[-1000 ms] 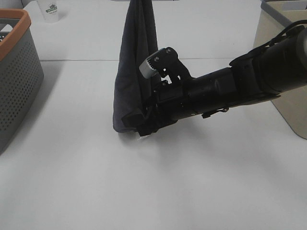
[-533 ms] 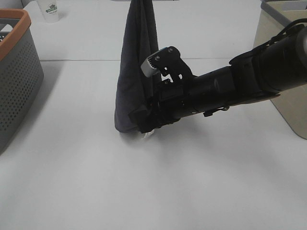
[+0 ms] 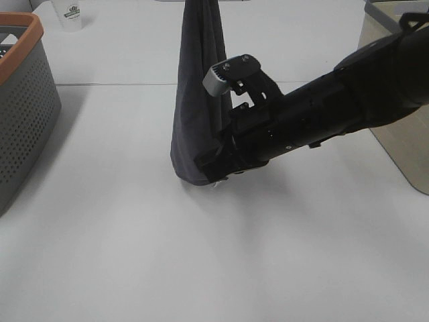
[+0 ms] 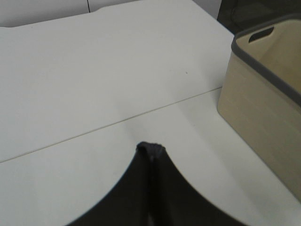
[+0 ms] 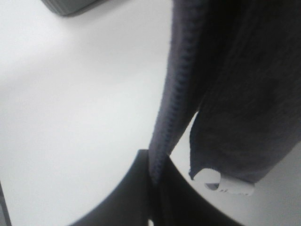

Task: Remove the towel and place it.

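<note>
**Towel (image 3: 198, 100) pinched top and bottom, draped over the bench (image 3: 100, 255)**

Pinching the lower hem with the right end effector (image 5: 151, 173), jaws closed fully on the stitched edge, a small white tag (image 5: 221, 184) dangling just beside. Holding the top of the same dark grey cloth with the left end effector (image 4: 150, 151), likewise closed down on a small peak of fabric and out of the overhead picture, above its upper edge. Hanging as a tall, narrow drape over the middle of the bench, bottom fold either just above the surface or brushing it; impossible to tell which.

Risks, by judgement:
- Only a thin bite on the hem, so likely to slip free under a quick pull.
- Drawing the two ends apart unevenly could drag the peak out of the upper grip and drop the cloth in a heap.
- Moving too low could bunch the fold against the bench.

Open white surface in front and to the left of the drape. Perforated grey basket with an orange rim (image 3: 27, 114) well apart at the left edge, beige bin (image 3: 409, 157) at the right edge beneath the right arm, plastic cup (image 3: 70, 15) at the far left corner. Probably safest to spread toward the near side, away from the bin wall.
</note>
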Tool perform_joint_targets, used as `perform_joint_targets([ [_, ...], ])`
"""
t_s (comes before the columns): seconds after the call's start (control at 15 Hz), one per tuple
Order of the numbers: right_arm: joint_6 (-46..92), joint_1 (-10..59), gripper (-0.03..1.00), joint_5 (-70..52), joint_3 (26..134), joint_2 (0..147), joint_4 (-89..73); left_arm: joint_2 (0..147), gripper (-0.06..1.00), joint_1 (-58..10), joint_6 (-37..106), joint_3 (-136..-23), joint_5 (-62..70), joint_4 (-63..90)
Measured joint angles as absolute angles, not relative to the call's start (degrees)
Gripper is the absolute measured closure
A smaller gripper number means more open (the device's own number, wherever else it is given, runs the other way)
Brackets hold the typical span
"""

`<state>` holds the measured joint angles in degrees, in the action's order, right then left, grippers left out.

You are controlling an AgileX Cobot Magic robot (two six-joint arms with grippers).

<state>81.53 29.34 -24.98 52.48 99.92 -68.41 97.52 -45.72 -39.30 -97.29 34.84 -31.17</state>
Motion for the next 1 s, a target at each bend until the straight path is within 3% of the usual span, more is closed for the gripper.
perform_joint_targets([
  [0.33, 52.60, 29.34, 0.95, -28.71, 54.20, 86.23, -30.60, 94.42, 0.94, -39.65, -50.42, -97.29, 33.35, -29.62],
  [0.53, 38.73, 29.34, 0.95, -40.91, 64.69, 81.82, -3.72, 93.62, 0.94, -36.38, -62.68, -97.29, 28.76, -25.38],
  [0.73, 34.95, 29.34, 0.95, -46.98, 72.82, 81.82, 6.70, 93.39, 0.94, -34.55, -69.73, -96.77, 28.48, -27.62],
  [1.0, 34.84, 29.34, 0.95, -47.67, 76.26, 81.82, 12.43, 87.78, 0.94, -33.46, -88.01, -85.66, 26.13, -38.90],
])
